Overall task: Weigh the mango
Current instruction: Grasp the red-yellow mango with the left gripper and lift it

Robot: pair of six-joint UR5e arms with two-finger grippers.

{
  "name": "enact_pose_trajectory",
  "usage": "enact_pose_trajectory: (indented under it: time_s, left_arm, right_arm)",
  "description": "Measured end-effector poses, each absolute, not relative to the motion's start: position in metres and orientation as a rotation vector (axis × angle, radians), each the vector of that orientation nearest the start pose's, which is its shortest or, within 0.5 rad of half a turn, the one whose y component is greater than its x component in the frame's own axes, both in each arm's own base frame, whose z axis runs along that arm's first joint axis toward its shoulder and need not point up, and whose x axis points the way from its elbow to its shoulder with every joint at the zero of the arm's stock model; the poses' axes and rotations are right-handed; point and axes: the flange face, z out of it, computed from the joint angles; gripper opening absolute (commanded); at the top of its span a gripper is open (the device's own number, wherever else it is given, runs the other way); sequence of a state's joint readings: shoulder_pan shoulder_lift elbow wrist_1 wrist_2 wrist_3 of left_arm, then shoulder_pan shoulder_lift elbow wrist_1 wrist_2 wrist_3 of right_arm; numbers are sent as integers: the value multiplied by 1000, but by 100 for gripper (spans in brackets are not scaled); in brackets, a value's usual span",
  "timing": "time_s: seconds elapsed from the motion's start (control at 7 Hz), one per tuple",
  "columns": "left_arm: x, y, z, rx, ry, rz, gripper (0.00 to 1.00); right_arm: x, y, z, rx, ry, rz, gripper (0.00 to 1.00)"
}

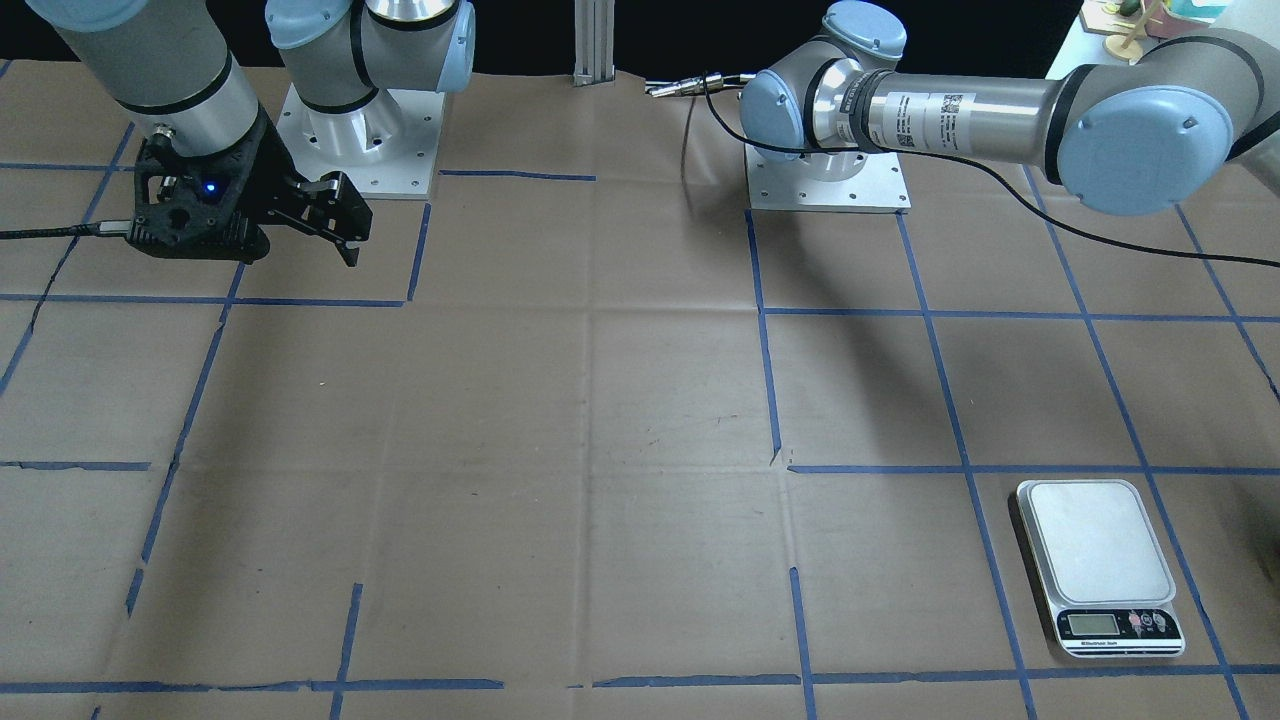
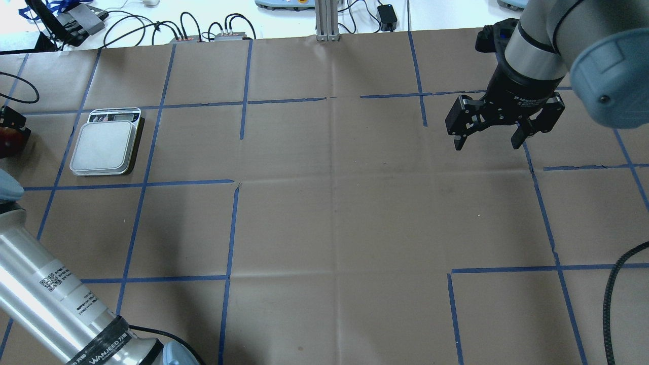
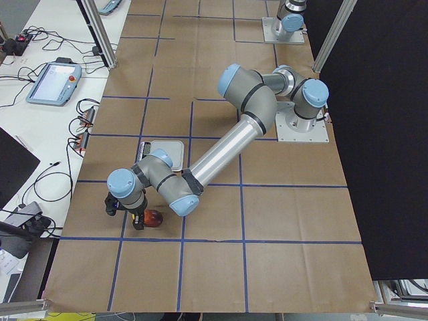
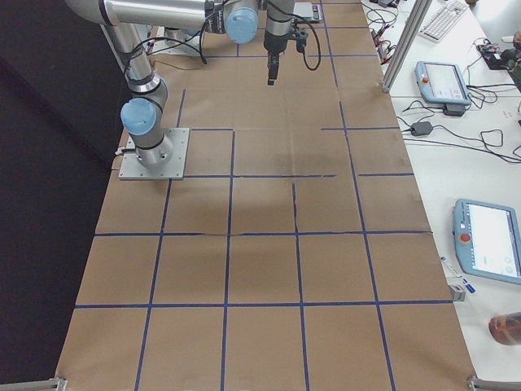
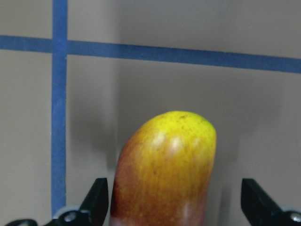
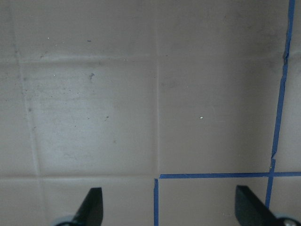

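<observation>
The mango point(image 5: 164, 169), red fading to a yellow tip, lies on the brown paper between the open fingers of my left gripper point(image 5: 171, 200). The left finger is close to its side and the right finger stands apart from it. In the exterior left view the mango point(image 3: 154, 217) lies near the table's end, a short way from the scale point(image 3: 167, 146). It shows at the overhead view's left edge point(image 2: 7, 144). The scale point(image 2: 104, 147) is white, its plate bare. My right gripper point(image 2: 487, 139) is open and empty, held above the table far from both.
Blue tape lines grid the brown paper. The scale point(image 1: 1095, 540) sits near the operators' edge. A black cable point(image 1: 1100, 235) runs from my left arm across the table. Tablets and cables lie on the side benches beyond the table.
</observation>
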State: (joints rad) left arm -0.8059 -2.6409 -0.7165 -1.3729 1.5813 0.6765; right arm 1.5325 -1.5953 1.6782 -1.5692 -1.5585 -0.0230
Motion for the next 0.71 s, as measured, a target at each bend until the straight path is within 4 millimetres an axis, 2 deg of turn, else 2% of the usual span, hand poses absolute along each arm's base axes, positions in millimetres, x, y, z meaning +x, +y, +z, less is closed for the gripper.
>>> enact_pose_trajectory:
  time_s: [0.14,0.29,0.43,0.57,0.71]
  left_arm:
    - [496,-706,176,-140,3152,53,95]
    - [497,-704,173,-145,3160,70,84]
    - [498,-701,171,-151,3169,90,71]
    - [498,-699,170,-154,3179,114,52]
    - [498,-697,170,-150,3185,130,41]
  right_arm:
    - [116,-476,447,25,3124,131,100]
    - [116,-476,447,25,3124,131,100]
    - [116,-476,447,25,3124,131,100]
    - [116,-476,447,25,3124,131,100]
    - [116,-476,447,25,3124,131,100]
